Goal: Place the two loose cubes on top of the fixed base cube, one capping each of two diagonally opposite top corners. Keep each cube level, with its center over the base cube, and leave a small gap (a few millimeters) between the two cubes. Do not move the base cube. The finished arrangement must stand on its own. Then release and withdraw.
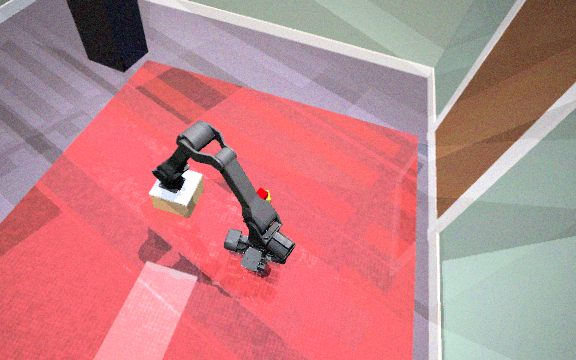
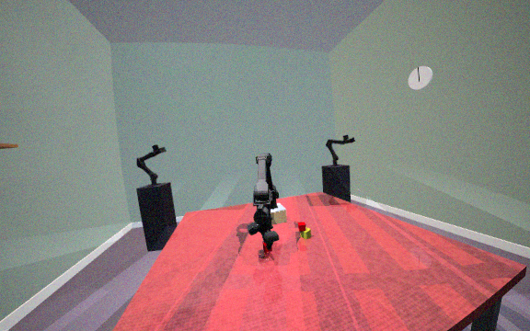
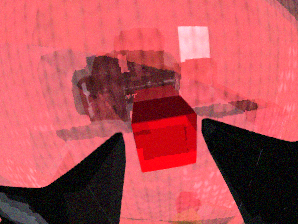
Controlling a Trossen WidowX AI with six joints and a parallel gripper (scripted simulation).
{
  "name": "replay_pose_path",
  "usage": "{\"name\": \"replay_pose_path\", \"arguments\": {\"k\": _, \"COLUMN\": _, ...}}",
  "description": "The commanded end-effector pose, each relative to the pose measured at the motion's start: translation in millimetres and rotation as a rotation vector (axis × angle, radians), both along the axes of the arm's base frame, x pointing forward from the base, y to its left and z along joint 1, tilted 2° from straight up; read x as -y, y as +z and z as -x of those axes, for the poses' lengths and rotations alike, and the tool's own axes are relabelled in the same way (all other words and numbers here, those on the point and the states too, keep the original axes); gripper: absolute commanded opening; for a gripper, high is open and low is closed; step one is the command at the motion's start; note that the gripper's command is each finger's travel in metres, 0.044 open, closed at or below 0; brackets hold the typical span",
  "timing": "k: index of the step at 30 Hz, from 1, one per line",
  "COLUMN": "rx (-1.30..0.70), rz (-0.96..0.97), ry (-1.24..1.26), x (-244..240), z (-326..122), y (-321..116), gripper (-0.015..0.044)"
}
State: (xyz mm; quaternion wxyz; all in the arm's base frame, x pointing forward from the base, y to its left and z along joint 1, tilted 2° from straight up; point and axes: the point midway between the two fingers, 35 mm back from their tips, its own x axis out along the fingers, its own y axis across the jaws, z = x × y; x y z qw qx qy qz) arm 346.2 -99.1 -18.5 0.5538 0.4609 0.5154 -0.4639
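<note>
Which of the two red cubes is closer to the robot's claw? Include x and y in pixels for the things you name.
The one by itself on the table, a red cube (image 3: 164,142) sitting between the open gripper's (image 3: 162,127) fingers; the other red cube (image 1: 262,193) (image 2: 302,226) is with the yellow cube (image 1: 269,196) (image 2: 307,233).

Red table (image 1: 348,280) (image 2: 339,285); pale green walls (image 1: 528,300) (image 2: 224,101)
</note>
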Motion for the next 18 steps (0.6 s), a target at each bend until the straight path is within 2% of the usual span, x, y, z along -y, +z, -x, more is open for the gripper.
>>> {"name": "replay_pose_path", "arguments": {"k": 1, "rx": 0.002, "rz": -0.001, "ry": -0.002, "x": 0, "z": 0, "y": -2, "gripper": 0.0160}}
{"name": "replay_pose_path", "arguments": {"k": 3, "rx": 0.002, "rz": -0.001, "ry": -0.002, "x": 0, "z": 0, "y": -2, "gripper": 0.0108}}
{"name": "replay_pose_path", "arguments": {"k": 18, "rx": 0.002, "rz": -0.001, "ry": -0.002, "x": 0, "z": -2, "y": 30, "gripper": 0.0105}}
